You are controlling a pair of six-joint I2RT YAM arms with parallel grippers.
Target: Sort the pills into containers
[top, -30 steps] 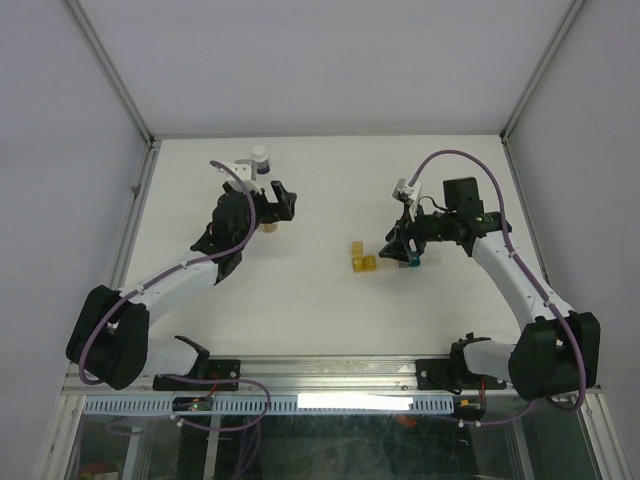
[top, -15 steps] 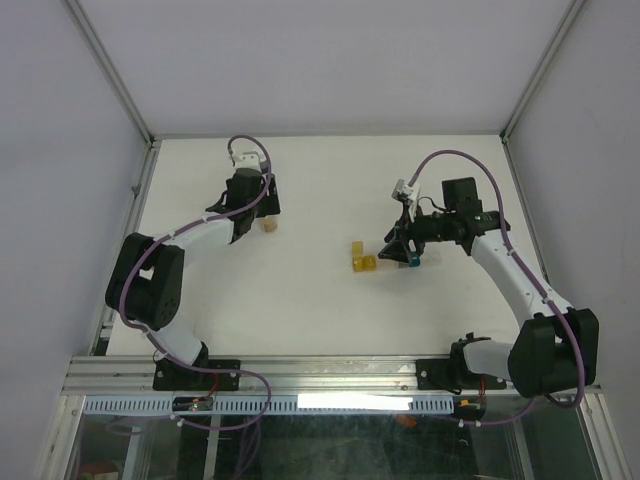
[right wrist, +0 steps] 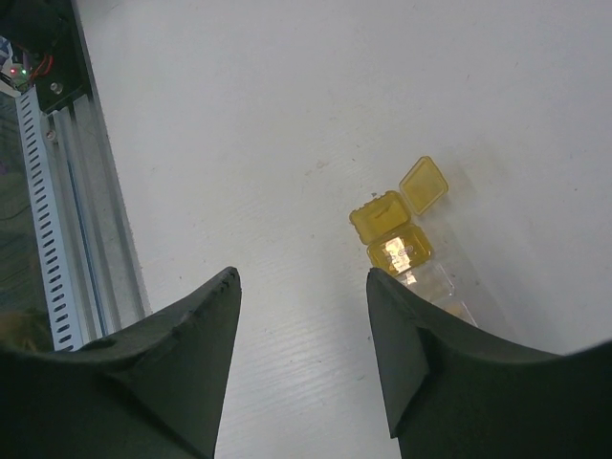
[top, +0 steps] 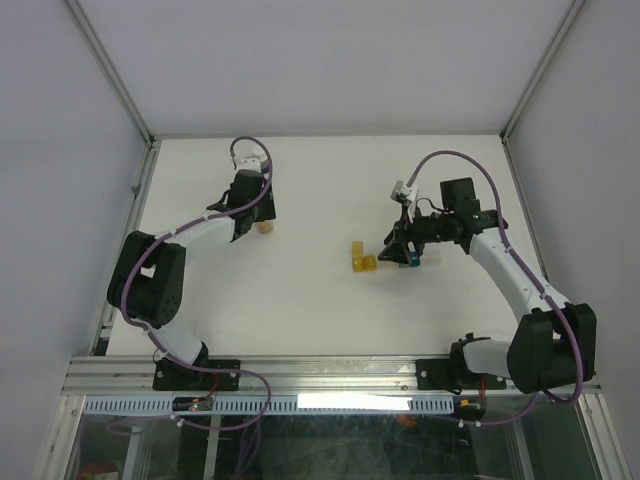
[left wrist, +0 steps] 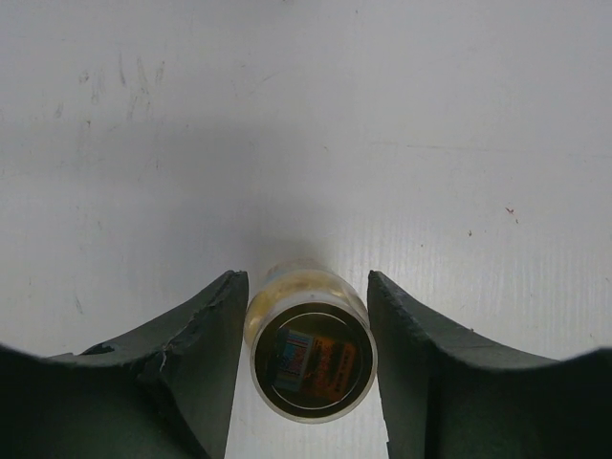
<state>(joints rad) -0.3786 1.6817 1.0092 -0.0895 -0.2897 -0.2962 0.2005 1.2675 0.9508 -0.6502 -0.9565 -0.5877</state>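
Observation:
A small clear bottle [left wrist: 311, 354] stands upright on the white table, its dark labelled end toward the left wrist camera and its far end yellowish. My left gripper [left wrist: 304, 277] is shut on it, a finger against each side. From above only a tan bit of the bottle [top: 265, 228] shows at the left gripper [top: 263, 217]. The containers [top: 365, 263] sit mid-table; the right wrist view shows their yellow compartment [right wrist: 400, 251] with its lid flipped open. My right gripper [right wrist: 301, 273] hovers open and empty beside the strip, and from above the right gripper [top: 400, 250] covers its middle. No loose pills show.
A slotted metal rail [right wrist: 57, 191] runs along the table's near edge, left in the right wrist view. Grey walls and frame posts [top: 135, 190] bound the table on the left, back and right. A teal compartment [top: 413, 261] peeks out under the right gripper.
The left arm moved down, then its jaws closed in from wide open onto the bottle. The right arm and the containers have stayed put.

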